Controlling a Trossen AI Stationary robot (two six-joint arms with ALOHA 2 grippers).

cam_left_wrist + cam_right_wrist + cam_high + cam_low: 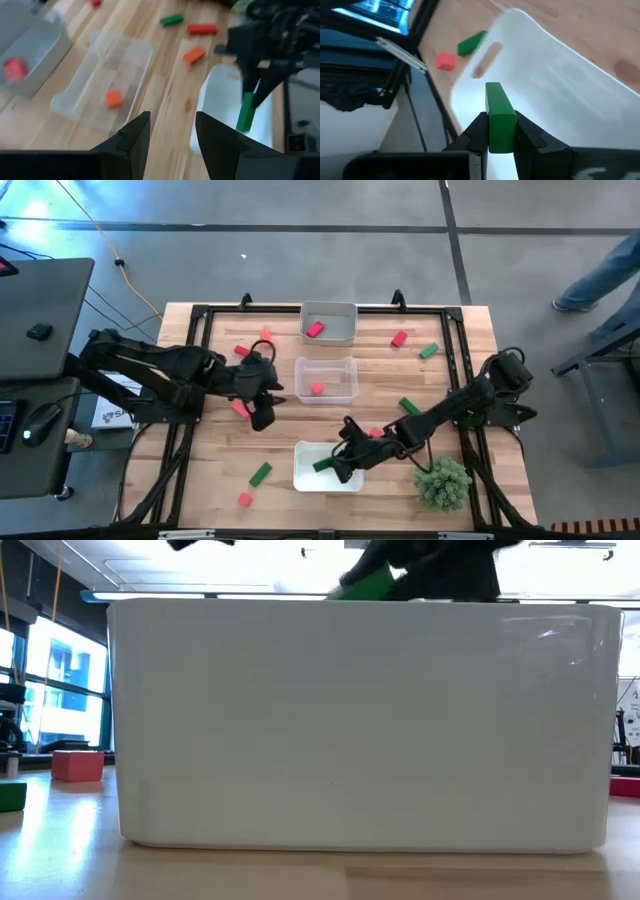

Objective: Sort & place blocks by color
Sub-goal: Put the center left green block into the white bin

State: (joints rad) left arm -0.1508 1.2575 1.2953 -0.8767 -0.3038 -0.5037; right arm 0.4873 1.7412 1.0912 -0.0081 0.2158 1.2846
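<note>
Right fingers (501,135) pinch a green block (499,116) on its two long sides, held above the near tray (305,478), the white one at the near edge of the counter (450,360). The left wrist view shows the block hanging end-down over that tray's inside. Left fingers (171,131) are spread with nothing between them, hovering left of the middle clear tray (348,366).

Step in hand, as I read it: drop the green block in the near tray.

- Lower until the block's bottom end is inside the tray walls, then let go — a drop from height risks a bounce out.
- Stay over the tray's middle; the block sits toward its left side in the high view, close to the wall.
- Spread the fingers fully and lift straight up, so a pad doesn't drag the block out.

Sorting so far: a pink block (315,329) in the far tray (352,310), an orange block (317,389) in the middle one. Loose ones left — another green block (260,473) and a small red block (245,499) near-left, more green and red at far right. A bushy plant (442,483) stands just right of the near tray; keep the arm off it.
</note>
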